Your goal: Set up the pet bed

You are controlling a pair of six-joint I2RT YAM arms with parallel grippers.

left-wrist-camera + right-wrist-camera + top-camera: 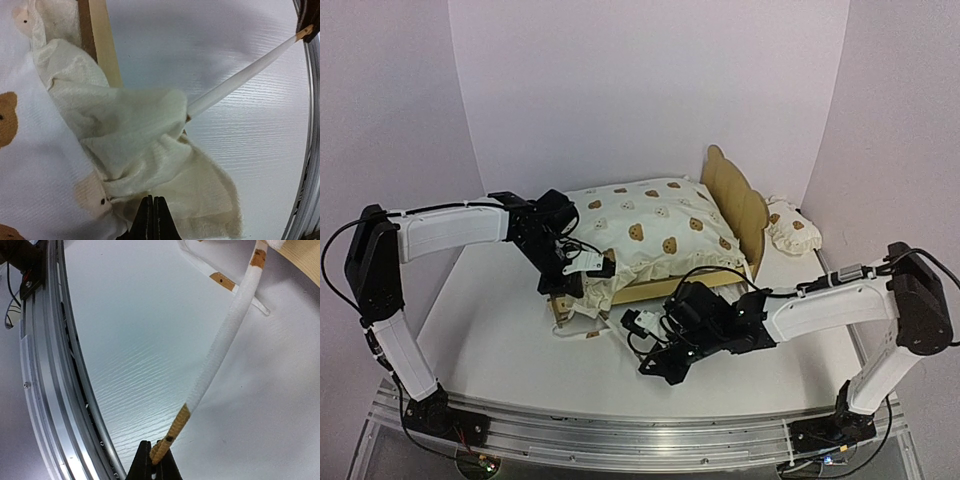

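The bed (735, 205) sat toward the table's (500, 330) far edge, right of centre, with its headboard at the right end and the cushion (650, 225) lying on it. The pillow (790, 228) lay apart, behind the headboard near the far right corner.

The left gripper (153, 210) was at the bed's near left corner, jaws fully together with the tips against the cushion's bunched corner. Whether any cloth was caught between them could not be told.

The right gripper (152, 460) was clamped on the brown tip of a tie string (220, 350). That string ran straight and taut from the cushion's corner, beside the frame's rail (105, 40), out toward the table's near edge. Its long axis thus pointed away from the bed.

Tying it down probably meant bringing the tip back along that line to the rail. The right arm held the free end, while the left was nearer the rail.
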